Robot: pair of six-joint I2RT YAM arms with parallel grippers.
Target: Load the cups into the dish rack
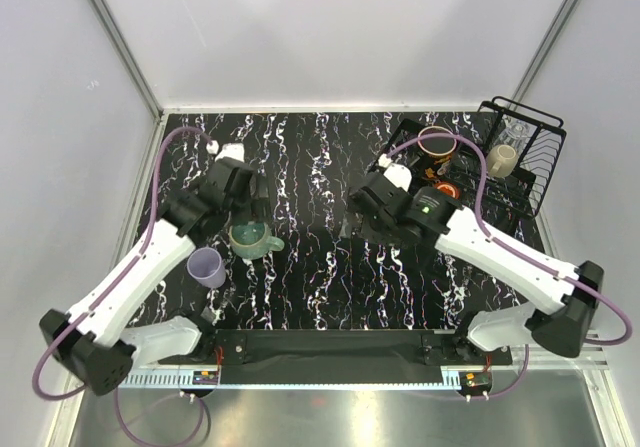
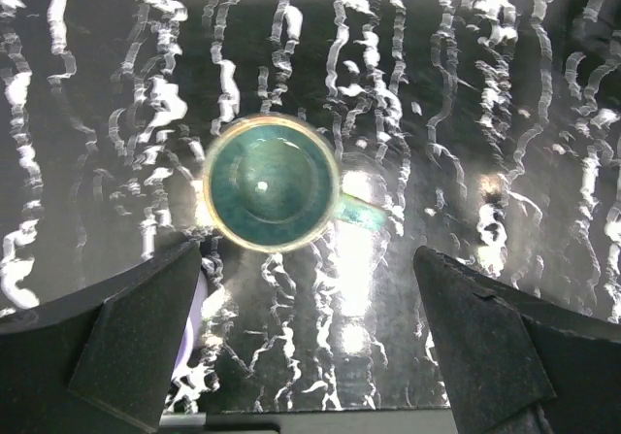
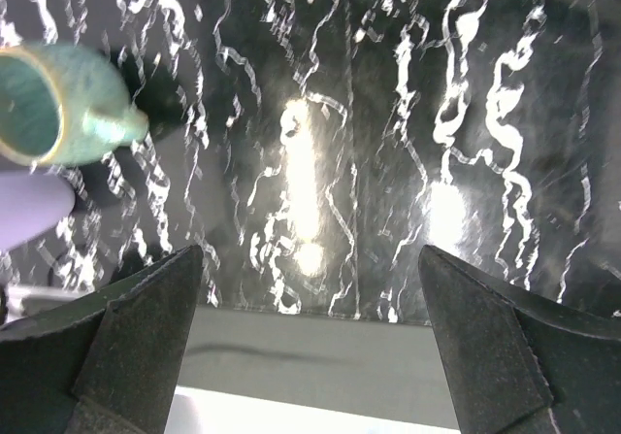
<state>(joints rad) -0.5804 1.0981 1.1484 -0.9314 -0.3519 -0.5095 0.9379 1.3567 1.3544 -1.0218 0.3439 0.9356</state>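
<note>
The teal-green mug (image 1: 252, 238) stands upright on the table, left of centre, handle to the right. In the left wrist view it (image 2: 272, 182) lies just beyond my fingertips. My left gripper (image 1: 250, 210) (image 2: 307, 254) hovers above it, open and empty. The lavender tumbler (image 1: 206, 267) stands just to the near left and peeks out behind my left finger (image 2: 189, 329). My right gripper (image 1: 357, 217) (image 3: 309, 254) is open and empty over the table's middle. It sees the mug (image 3: 56, 104) and tumbler (image 3: 34, 206) at its left. The black dish rack (image 1: 525, 182) at the far right holds the dark red-inside mug (image 1: 437, 145), beige mug (image 1: 502, 159), clear glass (image 1: 515, 127) and orange mug (image 1: 446, 190).
The dark marbled table (image 1: 320, 277) ends at a grey front edge (image 3: 320, 347). White walls stand at the left, back and right. The rack's raised slotted end (image 1: 540, 157) is on its far right side.
</note>
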